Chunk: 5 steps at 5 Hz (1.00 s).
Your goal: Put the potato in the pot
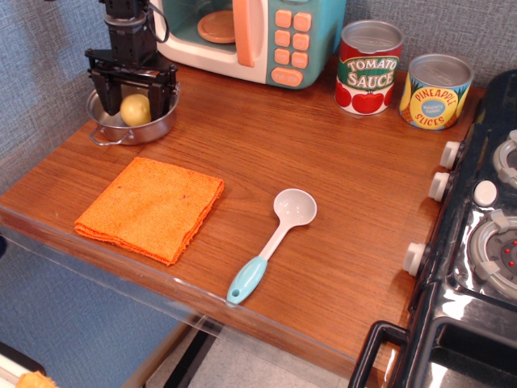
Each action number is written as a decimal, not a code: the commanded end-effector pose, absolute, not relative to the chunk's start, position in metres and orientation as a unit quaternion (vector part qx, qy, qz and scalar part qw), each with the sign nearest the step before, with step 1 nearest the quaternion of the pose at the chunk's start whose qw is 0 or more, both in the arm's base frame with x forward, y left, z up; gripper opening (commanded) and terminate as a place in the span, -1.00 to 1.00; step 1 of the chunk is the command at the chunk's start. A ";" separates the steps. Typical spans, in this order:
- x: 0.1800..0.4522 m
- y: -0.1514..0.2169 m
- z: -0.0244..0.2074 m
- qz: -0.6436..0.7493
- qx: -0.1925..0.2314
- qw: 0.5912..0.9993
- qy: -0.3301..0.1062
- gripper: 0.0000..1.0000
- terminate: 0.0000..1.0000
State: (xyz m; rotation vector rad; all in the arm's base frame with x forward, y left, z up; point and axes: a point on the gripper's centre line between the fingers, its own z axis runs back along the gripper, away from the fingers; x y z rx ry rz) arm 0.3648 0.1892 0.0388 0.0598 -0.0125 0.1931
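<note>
The pale-yellow potato lies inside the small silver pot at the table's back left corner. My gripper reaches straight down into the pot and stands open. Its black fingers flank the potato with a gap on each side. The arm rises above it and hides the pot's far rim. One wire loop handle of the pot shows at its front left.
An orange cloth lies in front of the pot. A white ladle with a blue handle lies mid-table. A toy microwave stands behind, with tomato sauce and pineapple cans to its right. A stove borders the right edge.
</note>
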 end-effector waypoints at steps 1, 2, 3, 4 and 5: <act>0.339 0.178 0.133 0.031 0.022 0.994 -0.101 1.00 -1.00; 0.330 0.166 0.131 0.013 0.018 0.996 -0.090 1.00 -1.00; 0.327 0.162 0.130 0.019 0.027 0.995 -0.091 1.00 -1.00; 0.327 0.162 0.130 0.019 0.027 0.995 -0.091 1.00 -1.00; 0.327 0.162 0.130 0.019 0.027 0.995 -0.091 1.00 1.00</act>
